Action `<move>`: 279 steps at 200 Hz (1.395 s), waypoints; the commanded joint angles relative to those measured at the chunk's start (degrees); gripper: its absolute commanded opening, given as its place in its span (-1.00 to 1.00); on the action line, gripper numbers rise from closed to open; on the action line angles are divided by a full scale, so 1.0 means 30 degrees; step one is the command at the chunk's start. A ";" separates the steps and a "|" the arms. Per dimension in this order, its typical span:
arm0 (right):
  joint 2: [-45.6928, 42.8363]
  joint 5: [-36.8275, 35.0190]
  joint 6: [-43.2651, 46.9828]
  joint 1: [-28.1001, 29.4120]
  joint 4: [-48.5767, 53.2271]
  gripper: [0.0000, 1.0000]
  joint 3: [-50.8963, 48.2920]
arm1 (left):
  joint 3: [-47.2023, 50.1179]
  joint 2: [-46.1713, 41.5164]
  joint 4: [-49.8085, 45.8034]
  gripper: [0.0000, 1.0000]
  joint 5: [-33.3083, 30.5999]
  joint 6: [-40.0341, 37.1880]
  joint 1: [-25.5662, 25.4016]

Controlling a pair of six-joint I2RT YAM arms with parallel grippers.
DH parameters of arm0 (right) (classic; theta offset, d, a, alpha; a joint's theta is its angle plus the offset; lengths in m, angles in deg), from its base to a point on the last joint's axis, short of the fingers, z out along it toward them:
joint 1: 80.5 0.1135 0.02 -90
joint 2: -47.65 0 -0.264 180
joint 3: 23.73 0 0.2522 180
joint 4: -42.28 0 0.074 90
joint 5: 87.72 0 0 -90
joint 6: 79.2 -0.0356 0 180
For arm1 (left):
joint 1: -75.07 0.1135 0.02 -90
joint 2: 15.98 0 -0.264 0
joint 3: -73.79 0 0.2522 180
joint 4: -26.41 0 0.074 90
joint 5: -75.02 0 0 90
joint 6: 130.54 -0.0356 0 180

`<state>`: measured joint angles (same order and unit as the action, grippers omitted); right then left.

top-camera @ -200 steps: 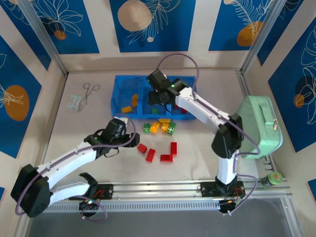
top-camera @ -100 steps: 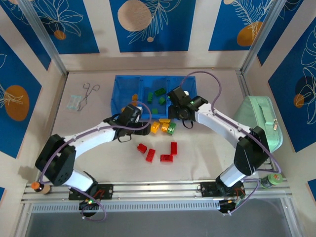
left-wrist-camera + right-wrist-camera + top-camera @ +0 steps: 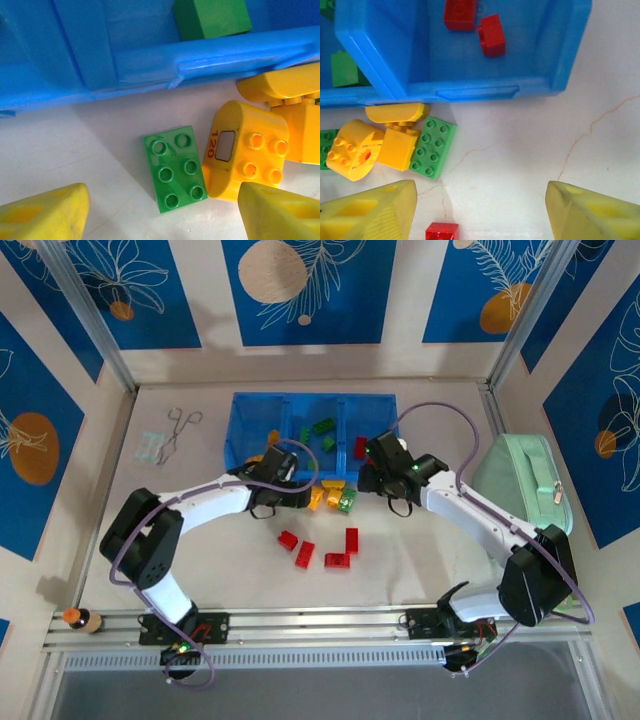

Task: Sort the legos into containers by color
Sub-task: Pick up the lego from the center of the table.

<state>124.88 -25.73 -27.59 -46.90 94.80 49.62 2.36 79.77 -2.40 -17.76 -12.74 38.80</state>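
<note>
The containers are three compartments of one blue tray (image 3: 240, 430). Its left compartment holds yellow legos (image 3: 272, 437), the middle green ones (image 3: 322, 427), the right red ones (image 3: 491, 34). Loose yellow legos (image 3: 328, 495) and green ones lie just in front of the tray, with red ones (image 3: 305, 553) nearer me. My left gripper (image 3: 162, 210) hangs open over a green six-stud brick (image 3: 174, 168), which lies between its fingers beside a yellow "120" brick (image 3: 245, 150). My right gripper (image 3: 480, 205) is open over bare table by the tray's right end, right of a green eight-stud brick (image 3: 433, 147).
A mint-green zippered case (image 3: 525, 485) lies at the right edge. Small forceps (image 3: 180, 425) and a clear packet (image 3: 152, 447) lie at the back left. The tray's front wall (image 3: 150, 65) stands just beyond the left gripper. A red brick (image 3: 441, 232) sits by the right gripper's left finger.
My left gripper has swung right and forward to the green brick by the tray. My right gripper has pulled back from over the tray's middle compartment to the table in front of it.
</note>
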 commanded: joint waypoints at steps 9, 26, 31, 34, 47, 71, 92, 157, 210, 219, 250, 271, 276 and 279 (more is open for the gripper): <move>-0.0772 0.0586 -0.0723 -0.0069 -0.0495 0.39 -0.0712 | -0.0170 0.0481 0.0832 0.54 0.0923 0.0214 0.0575; -0.0835 0.0694 -0.0796 -0.0076 -0.0585 0.39 -0.0893 | -0.0408 0.0869 0.0780 0.53 0.1117 0.0027 0.0606; -0.0830 0.0742 -0.0796 -0.0049 -0.0615 0.39 -0.0909 | -0.0497 0.1019 0.0765 0.53 0.1226 0.0002 0.0595; -0.0833 0.0777 -0.0797 -0.0041 -0.0616 0.39 -0.0931 | -0.0560 0.1081 0.0742 0.53 0.1310 -0.0042 0.0612; -0.0800 0.0796 -0.0797 -0.0040 -0.0646 0.39 -0.0909 | -0.0767 0.1455 0.0735 0.53 0.1633 -0.0064 0.0581; -0.0836 0.0782 -0.0833 0.0063 -0.0616 0.38 -0.0825 | -0.0901 0.1877 0.0816 0.54 0.1946 -0.0006 0.0581; -0.0845 0.0713 -0.0883 0.0090 -0.0618 0.38 -0.0865 | -0.0933 0.2062 0.0911 0.54 0.2189 -0.0024 0.0541; -0.0996 0.0593 -0.1031 0.0107 -0.0587 0.38 -0.0997 | -0.0908 0.2794 0.0377 0.36 0.1845 -0.0138 0.0138; -0.1138 0.0650 -0.1086 0.0107 -0.0615 0.38 -0.1194 | -0.0496 0.2856 -0.0052 0.15 0.1193 -0.0240 0.0062; -0.1192 0.0654 -0.1115 0.0107 -0.0667 0.38 -0.1259 | -0.0494 0.2846 -0.0074 0.11 0.1178 -0.0299 0.0057; -0.1181 0.0724 -0.1177 0.0107 -0.0734 0.38 -0.1378 | -0.0563 0.2897 -0.0348 -0.01 0.0989 -0.0453 0.0024; -0.1246 0.0665 -0.1181 0.0122 -0.0649 0.38 -0.1391 | -0.0662 0.2450 -0.0593 -0.20 0.0792 -0.0518 -0.0120; -0.1276 0.0636 -0.1177 0.0107 -0.0646 0.38 -0.1407 | -0.0691 0.2284 -0.0638 -0.23 0.0755 -0.0568 -0.0151; -0.1280 0.0599 -0.1177 0.0107 -0.0620 0.38 -0.1407 | -0.0734 0.2188 -0.0726 -0.25 0.0753 -0.0600 -0.0166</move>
<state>122.44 -24.29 -30.02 -46.88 92.86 46.12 0.22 87.62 -1.35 -14.57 -13.75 39.26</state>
